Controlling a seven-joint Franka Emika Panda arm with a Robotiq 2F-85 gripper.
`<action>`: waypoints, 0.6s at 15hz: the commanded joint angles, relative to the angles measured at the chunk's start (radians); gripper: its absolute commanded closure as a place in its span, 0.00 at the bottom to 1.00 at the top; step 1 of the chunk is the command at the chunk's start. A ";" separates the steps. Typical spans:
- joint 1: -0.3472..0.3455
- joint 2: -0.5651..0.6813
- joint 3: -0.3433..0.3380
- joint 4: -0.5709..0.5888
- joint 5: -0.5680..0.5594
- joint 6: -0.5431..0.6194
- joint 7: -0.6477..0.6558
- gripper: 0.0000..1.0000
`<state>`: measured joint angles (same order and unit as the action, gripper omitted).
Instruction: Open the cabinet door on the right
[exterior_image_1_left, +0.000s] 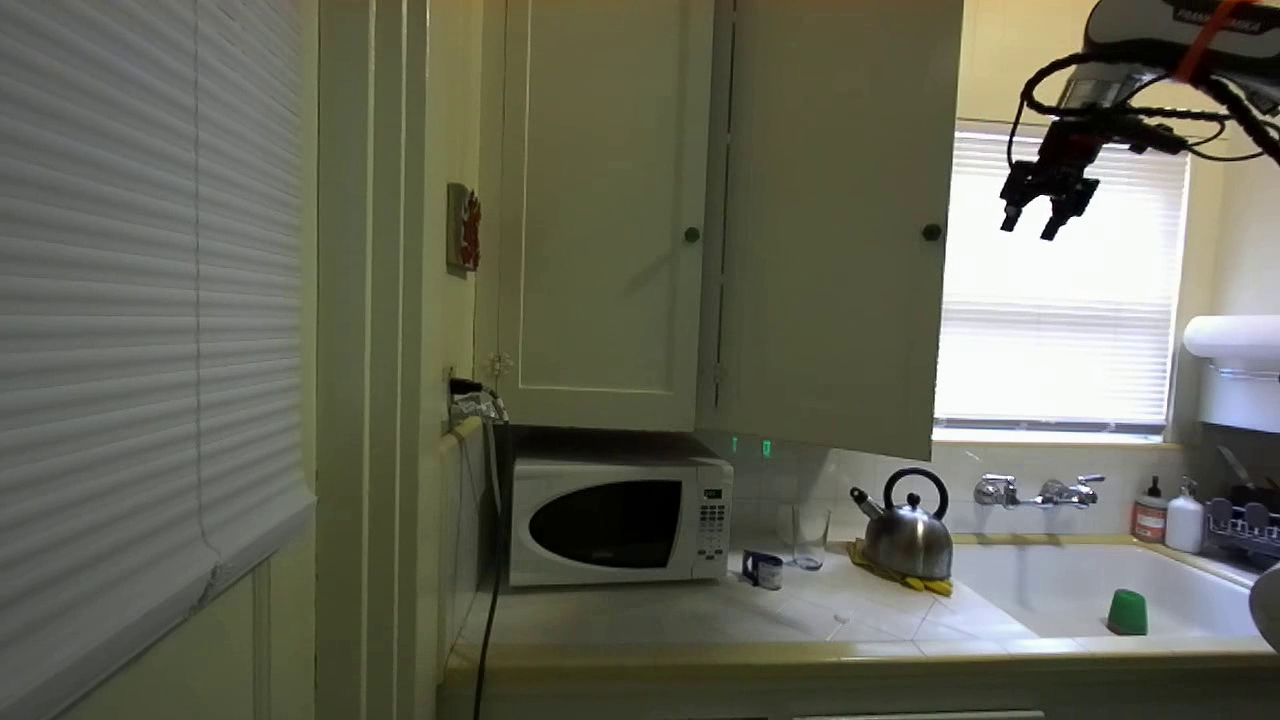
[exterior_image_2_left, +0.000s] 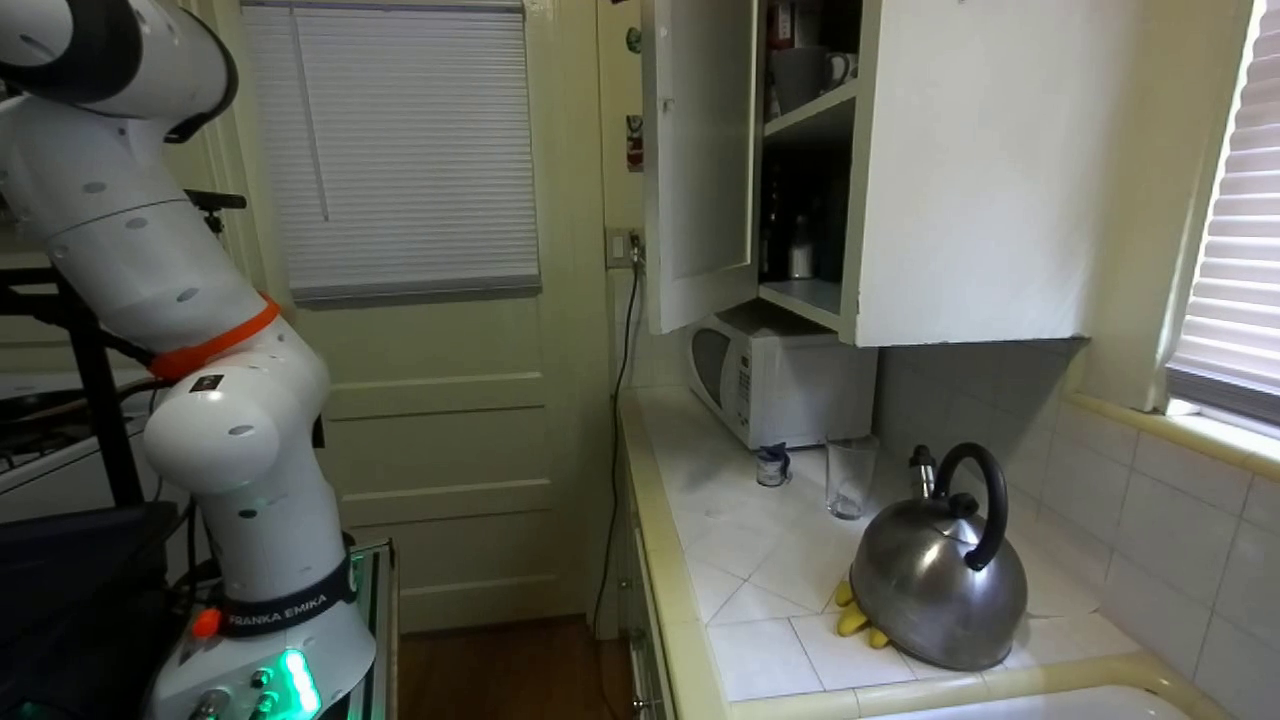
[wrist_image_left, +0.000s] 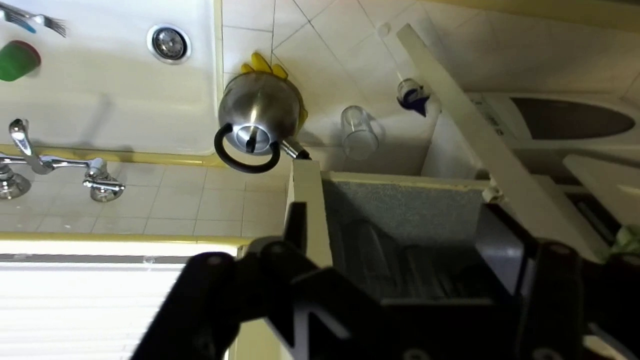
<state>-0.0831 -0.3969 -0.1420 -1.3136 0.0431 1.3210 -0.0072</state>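
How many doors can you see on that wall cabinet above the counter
2. In an exterior view, the left door is above the microwave, and the right door, standing open, is beside it. Others may be out of frame.

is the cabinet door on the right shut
No, in an exterior view the cabinet door stands swung out, with a grey mug visible on a shelf inside.

Tabletop (exterior_image_1_left: 640, 625): white microwave (exterior_image_1_left: 606, 525), then small container (exterior_image_1_left: 767, 571), clear glass (exterior_image_1_left: 811, 540) just beside it, steel kettle (exterior_image_1_left: 908, 545) sitting on yellow glove-like piece (wrist_image_left: 260, 62). Sink (exterior_image_1_left: 1045, 575): green cup (exterior_image_1_left: 1128, 612), fork (wrist_image_left: 42, 20). Wall faucet (exterior_image_1_left: 1055, 493) above. White pump bottle (exterior_image_1_left: 1186, 522) and orange-brown bottle (exterior_image_1_left: 1148, 517) side by side near sink. Window blind (exterior_image_1_left: 1060, 320) down.
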 joint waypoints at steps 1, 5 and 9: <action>-0.015 -0.013 0.016 -0.120 0.056 0.193 0.174 0.46; -0.008 -0.015 0.024 -0.224 0.126 0.393 0.336 0.77; -0.002 -0.032 0.023 -0.307 0.245 0.527 0.400 1.00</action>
<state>-0.0842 -0.3829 -0.1211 -1.5323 0.1911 1.7673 0.3467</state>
